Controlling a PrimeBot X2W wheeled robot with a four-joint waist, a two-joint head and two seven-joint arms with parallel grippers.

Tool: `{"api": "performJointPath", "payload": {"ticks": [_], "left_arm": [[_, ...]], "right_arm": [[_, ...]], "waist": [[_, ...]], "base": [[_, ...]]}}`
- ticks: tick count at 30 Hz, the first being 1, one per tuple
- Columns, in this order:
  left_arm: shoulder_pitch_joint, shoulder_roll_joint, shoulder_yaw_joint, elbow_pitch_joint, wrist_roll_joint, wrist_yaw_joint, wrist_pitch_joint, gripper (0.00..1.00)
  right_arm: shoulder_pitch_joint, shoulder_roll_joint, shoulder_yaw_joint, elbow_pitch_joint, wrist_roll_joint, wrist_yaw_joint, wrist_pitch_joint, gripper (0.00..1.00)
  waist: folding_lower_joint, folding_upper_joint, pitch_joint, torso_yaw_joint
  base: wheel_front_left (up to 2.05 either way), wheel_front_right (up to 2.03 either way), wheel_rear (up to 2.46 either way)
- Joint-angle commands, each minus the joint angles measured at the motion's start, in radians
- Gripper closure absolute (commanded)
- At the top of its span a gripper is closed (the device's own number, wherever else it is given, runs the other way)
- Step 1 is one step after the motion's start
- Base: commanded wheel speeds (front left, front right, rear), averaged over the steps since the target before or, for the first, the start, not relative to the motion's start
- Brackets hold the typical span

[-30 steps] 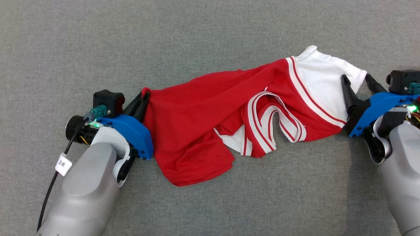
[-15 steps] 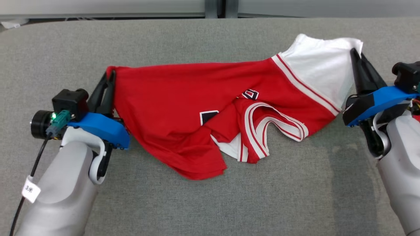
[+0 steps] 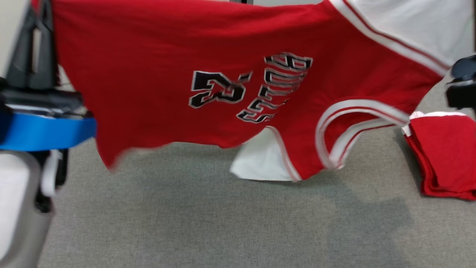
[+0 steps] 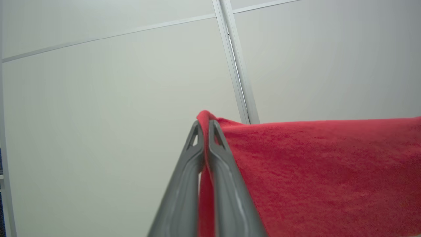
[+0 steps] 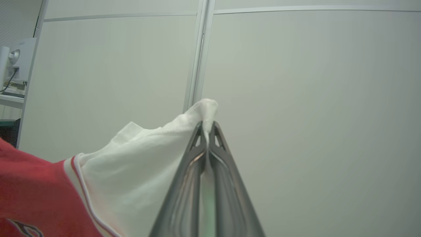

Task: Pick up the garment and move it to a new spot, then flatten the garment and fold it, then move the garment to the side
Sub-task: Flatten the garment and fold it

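Step one: the garment [image 3: 156,74] held aloft for the move to a new spot.
Upper left, the left fingers [image 4: 210,141] pinch its red corner; it hangs spread across the top of the frame above the grey table [image 3: 186,223], white shoulder clamped in the right fingers [image 5: 201,144], upper right. Next, likely: lay it flat, clear of the folded red pile [image 3: 442,156] at right.

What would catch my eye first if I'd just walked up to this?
A red jersey with a black 23 on it hangs stretched in the air across the top of the head view, over the grey surface. The left gripper pinches its red edge at one end and the right gripper pinches its white part at the other. A folded red garment lies on the surface at the right.
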Motion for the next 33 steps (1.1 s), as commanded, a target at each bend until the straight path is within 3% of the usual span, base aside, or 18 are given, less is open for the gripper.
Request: {"api": "performJointPath", "payload": {"ticks": [1, 5, 8, 16, 23, 33], "left_arm": [[-0.022, 0.013, 0.016, -0.034, 0.004, 0.013, 0.015, 1.00], [-0.065, 0.052, 0.058, -0.168, 0.010, 0.040, 0.065, 1.00], [-0.103, 0.071, 0.077, -0.221, 0.004, 0.037, 0.098, 1.00], [-0.187, 0.065, 0.060, -0.211, -0.048, -0.004, 0.151, 1.00], [-0.282, -0.014, 0.028, -0.032, -0.118, -0.058, 0.109, 1.00], [-0.521, -0.177, 0.032, 0.487, -0.179, -0.178, -0.084, 1.00]], "right_arm": [[-0.005, 0.000, -0.014, -0.035, -0.003, 0.000, 0.022, 1.00], [-0.052, -0.013, -0.066, -0.158, -0.007, 0.000, 0.115, 1.00], [-0.104, -0.028, -0.090, -0.200, 0.006, 0.000, 0.161, 1.00], [-0.252, -0.070, -0.090, -0.133, 0.062, 0.000, 0.236, 1.00], [-0.375, -0.063, -0.037, 0.063, 0.079, 0.000, 0.199, 1.00], [-0.632, 0.037, -0.017, 0.464, 0.039, 0.000, -0.008, 1.00]], "waist": [[0.0003, 0.0002, -0.022, -0.013], [0.0003, 0.0002, -0.052, -0.014], [0.0003, 0.0002, -0.061, -0.013], [0.0003, 0.0002, -0.027, -0.007], [0.0003, 0.0002, 0.079, -0.003], [0.0003, 0.0002, 0.148, -0.017]], "base": [[0.00, 0.00, 0.00], [0.00, 0.00, 0.00], [0.00, 0.00, 0.00], [0.00, 0.00, 0.00], [0.00, 0.00, 0.00], [0.00, 0.00, 0.00]]}}
